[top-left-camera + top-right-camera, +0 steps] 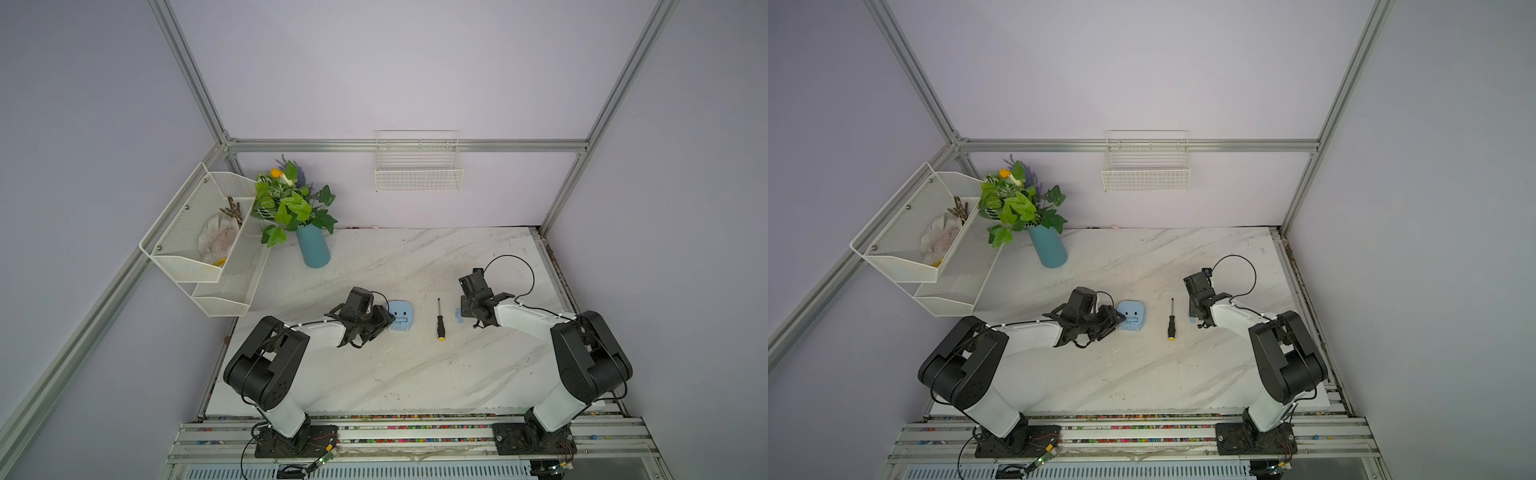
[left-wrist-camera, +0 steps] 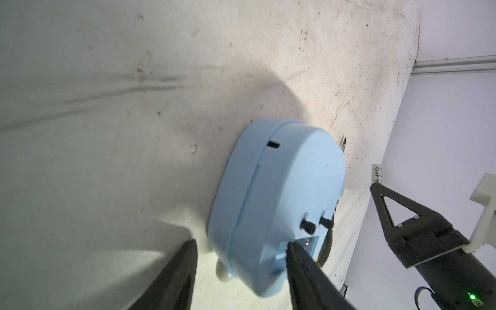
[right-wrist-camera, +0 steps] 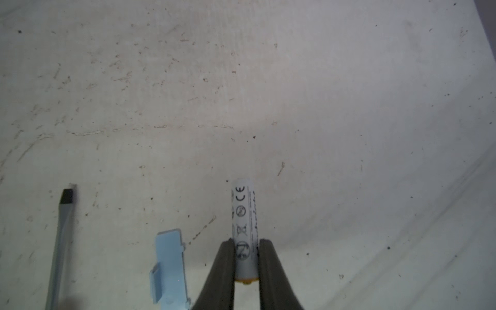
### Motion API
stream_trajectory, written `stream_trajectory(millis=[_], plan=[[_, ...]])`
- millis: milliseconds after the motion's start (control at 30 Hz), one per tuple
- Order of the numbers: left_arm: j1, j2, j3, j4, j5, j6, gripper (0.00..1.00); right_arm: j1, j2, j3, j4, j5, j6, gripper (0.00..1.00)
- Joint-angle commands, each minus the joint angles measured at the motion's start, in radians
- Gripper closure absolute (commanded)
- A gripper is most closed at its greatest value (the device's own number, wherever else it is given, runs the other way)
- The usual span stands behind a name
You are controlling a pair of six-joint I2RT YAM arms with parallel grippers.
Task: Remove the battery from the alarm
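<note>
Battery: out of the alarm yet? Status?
Done: cover off and lying on the table; battery out of the alarm. In hand: right pincer clamps the battery; left pincer is open, one finger at the open compartment. To do: probably just set the battery down and release.

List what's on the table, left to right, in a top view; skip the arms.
Vase → alarm → screwdriver → small blue cover.
</note>
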Motion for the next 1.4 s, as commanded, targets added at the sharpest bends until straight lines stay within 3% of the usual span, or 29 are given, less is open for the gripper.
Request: stream_trajectory(millis=[0, 233, 433, 700, 833, 1033, 1200, 1367], plan=[[-0.003, 0.006, 0.003, -0.075, -0.007, -0.001, 0.42, -0.016, 0.030, 0.034, -0.020, -0.046, 0.032, 1.00], [-0.003, 0.009, 0.016, -0.082, -0.007, 0.001, 0.42, -0.033, 0.094, 0.066, -0.110, -0.116, 0.054, 1.00], [-0.005, 0.018, 0.029, -0.093, -0.008, 0.008, 0.42, -0.034, 0.119, 0.070, -0.183, -0.101, 0.042, 1.00], [-0.009, 0.041, 0.050, -0.092, -0.004, 0.009, 0.42, -0.033, 0.111, 0.051, -0.202, -0.095, 0.041, 0.81], [-0.011, 0.037, 0.047, -0.092, -0.005, 0.009, 0.41, -0.025, 0.014, 0.034, -0.200, -0.085, 0.051, 0.69], [-0.012, 0.025, 0.049, -0.101, -0.011, 0.012, 0.34, 0.017, -0.214, 0.075, -0.241, -0.103, 0.004, 0.62], [-0.017, 0.022, 0.047, -0.097, -0.021, 0.004, 0.33, 0.113, -0.247, 0.094, -0.261, -0.195, 0.023, 0.69], [-0.021, 0.017, 0.048, -0.100, -0.028, -0.003, 0.36, 0.240, -0.166, 0.059, -0.171, -0.323, 0.100, 0.99]])
